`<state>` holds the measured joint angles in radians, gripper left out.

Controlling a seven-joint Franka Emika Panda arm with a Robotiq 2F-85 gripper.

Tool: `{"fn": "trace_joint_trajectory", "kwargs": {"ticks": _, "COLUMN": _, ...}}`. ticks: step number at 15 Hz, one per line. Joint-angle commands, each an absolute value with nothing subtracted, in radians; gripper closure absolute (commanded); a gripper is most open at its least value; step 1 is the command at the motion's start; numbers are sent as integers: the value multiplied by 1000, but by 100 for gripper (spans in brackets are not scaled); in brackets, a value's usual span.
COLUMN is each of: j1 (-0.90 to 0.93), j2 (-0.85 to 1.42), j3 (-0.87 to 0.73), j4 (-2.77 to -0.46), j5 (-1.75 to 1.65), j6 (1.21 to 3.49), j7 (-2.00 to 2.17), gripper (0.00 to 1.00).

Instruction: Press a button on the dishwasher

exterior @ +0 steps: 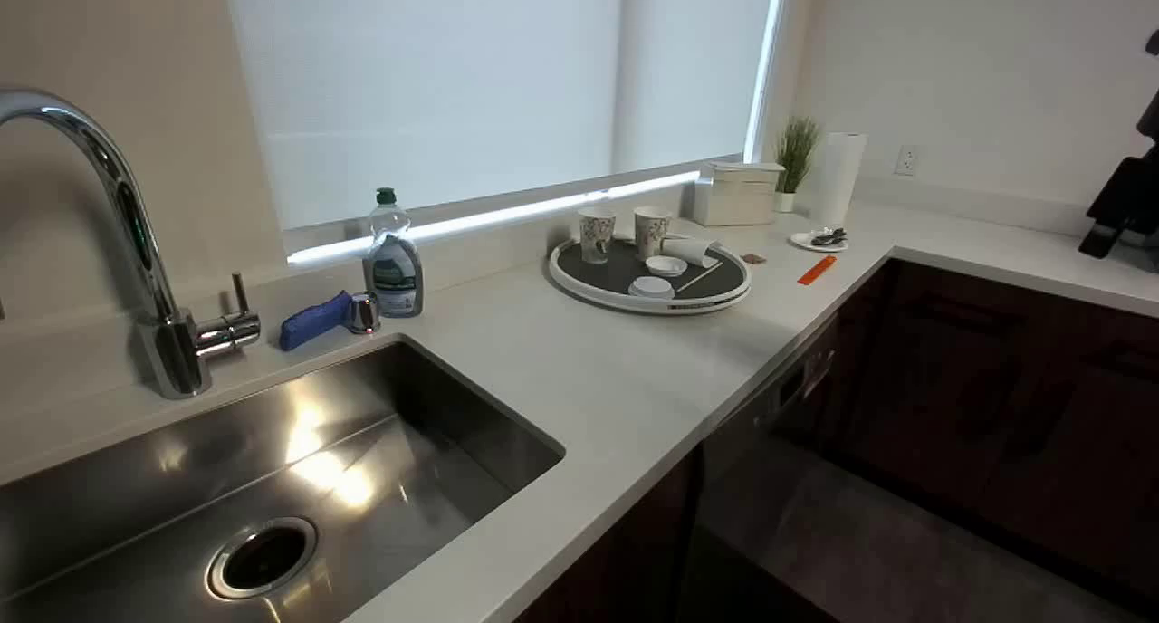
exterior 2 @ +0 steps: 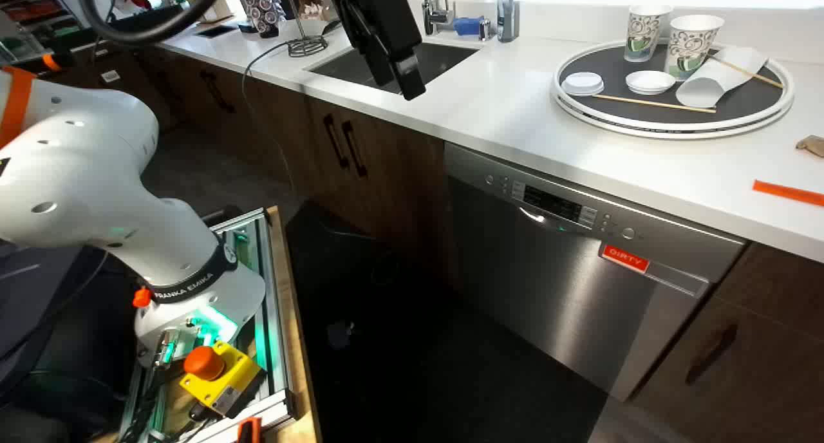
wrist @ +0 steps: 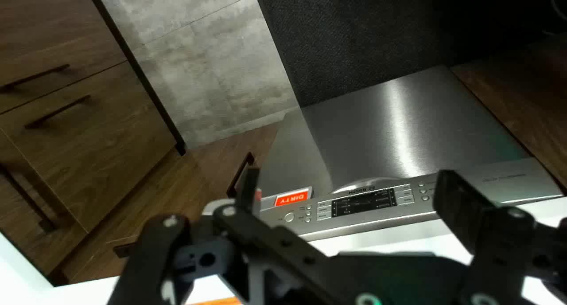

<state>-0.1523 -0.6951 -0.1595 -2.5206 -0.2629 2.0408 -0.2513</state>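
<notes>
Dishwasher [exterior 2: 547,288]: is sitting under the white countertop [exterior 2: 508,111], between dark wooden cabinets [exterior 2: 402,188], its button panel [exterior 2: 553,201] running along the top.
Gripper [wrist: 347,181]: is hanging in the air, released, its fingers [wrist: 458,207] standing wide apart; in the wrist view, the panel is showing between them.
DIRTY sign [exterior 2: 624,258]: is clinging to the door, near the panel's buttons.
Round tray [exterior 2: 644,131]: is lying on the countertop above the dishwasher, carrying two paper cups [exterior 2: 694,44], white lids [exterior 2: 649,81] and thin sticks [exterior 2: 653,103].
Orange strip [exterior: 817,270]: is lying near the tray.
Sink [exterior: 407,478]: is gaping farther along, with a tap [exterior: 131,215], a soap bottle [exterior: 395,274] and something blue [exterior: 312,322] standing behind it; in an exterior view the gripper is blocking part of it.
Corner: only in an exterior view am I seeing a paper roll [exterior: 840,179], a potted plant [exterior: 797,152] and a lidded box [exterior: 738,196].
White arm base [exterior 2: 241,295]: is showing only in an exterior view, beside a yellow box [exterior 2: 238,366] with a red knob [exterior 2: 205,364].
BOSCH lettering [wrist: 362,190]: is reading upside down in the wrist view; in an exterior view the dishwasher's front is slanting away, dark.
</notes>
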Motion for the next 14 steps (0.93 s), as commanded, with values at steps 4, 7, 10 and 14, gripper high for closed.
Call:
{"fn": "trace_joint_trajectory", "kwargs": {"ticks": 4, "j1": -145, "j2": -695, "j3": -165, "j4": -2518, "j5": -267, "j6": 2036, "j7": -248, "gripper": 0}}
{"fn": "trace_joint_trajectory", "kwargs": {"ticks": 7, "j1": -145, "j2": -695, "j3": -165, "j4": -2518, "j5": -267, "j6": 2036, "j7": -248, "gripper": 0}}
{"fn": "trace_joint_trajectory", "kwargs": {"ticks": 10, "j1": -128, "j2": -637, "j3": -185, "j4": -2540, "j5": -258, "j6": 2122, "j7": -263, "gripper": 0}}
{"fn": "trace_joint_trajectory", "kwargs": {"ticks": 14, "j1": -27, "j2": -524, "j3": -268, "j4": -2614, "j5": -136, "j6": 2430, "j7": -394, "gripper": 0}}
